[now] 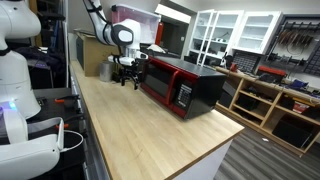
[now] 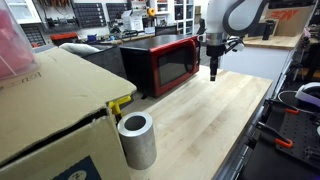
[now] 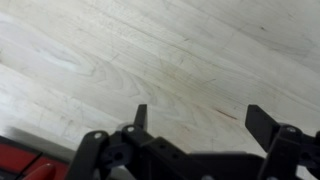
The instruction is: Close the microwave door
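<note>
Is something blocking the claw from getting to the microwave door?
No, nothing I can see. The open claw hangs above the wooden counter beside the microwave door, and only bare wood lies between them. The door already looks shut.

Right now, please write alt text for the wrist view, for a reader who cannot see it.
Two black jaws stand open at the bottom edge, with nothing between them, above a pale wooden tabletop. A red sliver shows in the lower left corner.
</note>
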